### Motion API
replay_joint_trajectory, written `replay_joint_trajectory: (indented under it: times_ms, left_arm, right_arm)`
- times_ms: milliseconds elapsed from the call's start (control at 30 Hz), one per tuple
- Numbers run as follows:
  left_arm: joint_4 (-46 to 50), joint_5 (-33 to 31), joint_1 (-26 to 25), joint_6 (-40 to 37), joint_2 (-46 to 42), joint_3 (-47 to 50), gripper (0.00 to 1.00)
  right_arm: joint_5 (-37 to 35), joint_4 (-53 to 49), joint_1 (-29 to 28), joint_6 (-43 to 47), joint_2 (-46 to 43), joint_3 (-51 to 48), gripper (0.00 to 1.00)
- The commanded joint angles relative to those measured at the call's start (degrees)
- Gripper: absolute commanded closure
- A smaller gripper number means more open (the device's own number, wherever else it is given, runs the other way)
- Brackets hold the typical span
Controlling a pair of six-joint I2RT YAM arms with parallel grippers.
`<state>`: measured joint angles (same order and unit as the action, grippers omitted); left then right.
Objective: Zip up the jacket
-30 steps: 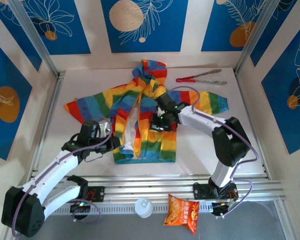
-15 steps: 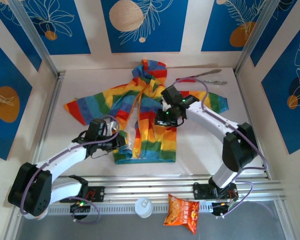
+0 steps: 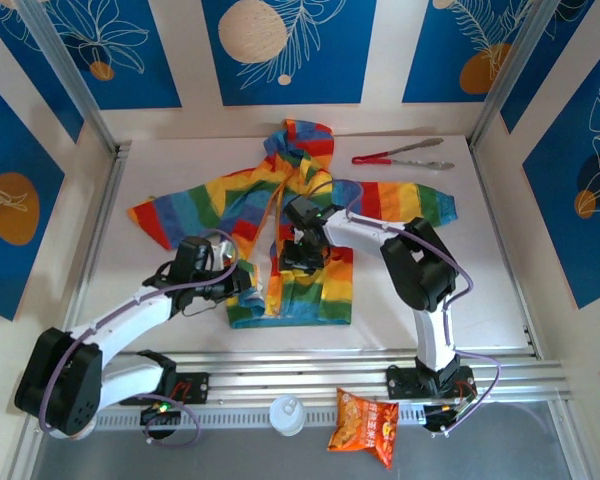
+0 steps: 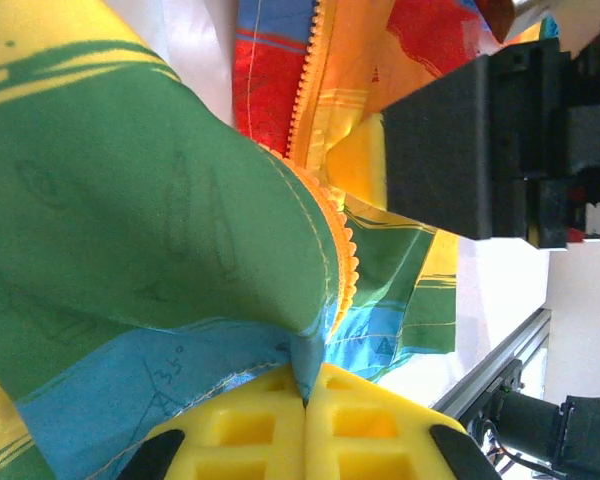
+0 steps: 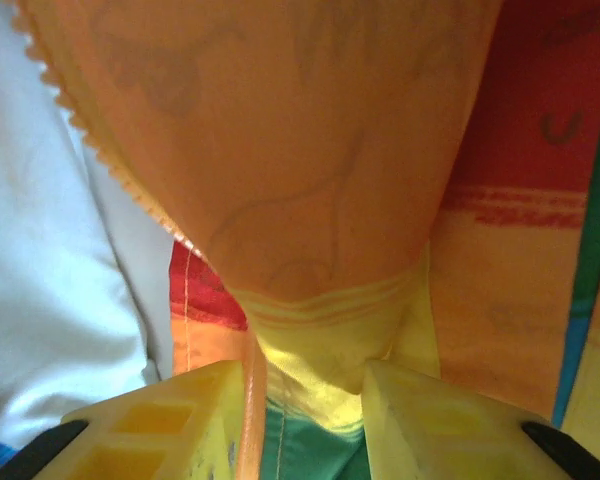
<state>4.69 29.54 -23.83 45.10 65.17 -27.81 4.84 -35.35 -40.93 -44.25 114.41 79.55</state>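
the right gripper has slid in from the right panel toward the orange zipper teeth of the small rainbow-striped hooded fabric jacket lying open on the white table, pads open around a fold, while the left gripper stays clamped on the bottom hem, likely readying both edges, though the slider is hidden under the arms.

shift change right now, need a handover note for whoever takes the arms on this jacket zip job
Left gripper: shut on the bottom hem of the jacket, beside the zipper.
Right gripper: open around a fold of the other front panel, higher up.
Jacket: spread on the table, hood pointing away from the arms.
Done: one front panel is held.
Left: the zipper is open, with white lining showing between the two rows of teeth. Join the bottom ends, then pull up. I can't make out the slider.
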Motion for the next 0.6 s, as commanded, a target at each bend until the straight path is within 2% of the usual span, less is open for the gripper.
replay_joint_trajectory:
  times_ms: [0, 233, 300, 367, 400, 433, 567]
  left_arm:
    - [-1.4, 0.9, -0.6, 0.3, -0.4, 0.8, 1.0]
    - [-4.0, 2.2, -0.6, 0.5, 1.6, 0.4, 1.0]
    - [-4.3, 1.9, -0.6, 0.6, 1.6, 1.0, 1.0]
    - [-3.8, 2.1, -0.7, 0.3, 2.4, 1.0, 1.0]
    - [-3.4, 2.6, -0.6, 0.0, 2.9, 0.6, 1.0]
    - [-3.0, 2.9, -0.7, -0.1, 3.4, 0.1, 1.0]
    - [-3.4, 3.0, -1.7, 0.0, 3.8, -2.3, 1.0]
  right_arm:
    - [-2.5, -2.2, -0.7, -1.4, -0.1, 1.8, 0.61]
    - [-0.9, -4.0, -1.9, -1.0, 3.4, 3.7, 0.58]
    - [-0.6, -3.4, -2.7, -0.5, 3.6, 4.2, 0.69]
    - [-1.5, -4.0, -3.3, -0.2, 3.0, 5.1, 0.9]
    - [-2.1, -4.5, -3.4, 0.2, 2.3, 5.2, 0.97]
    - [-2.8, -4.9, -3.4, 1.2, 1.1, 5.3, 1.0]
    - [-5.8, -8.6, -1.9, 6.6, -4.5, 5.1, 1.0]
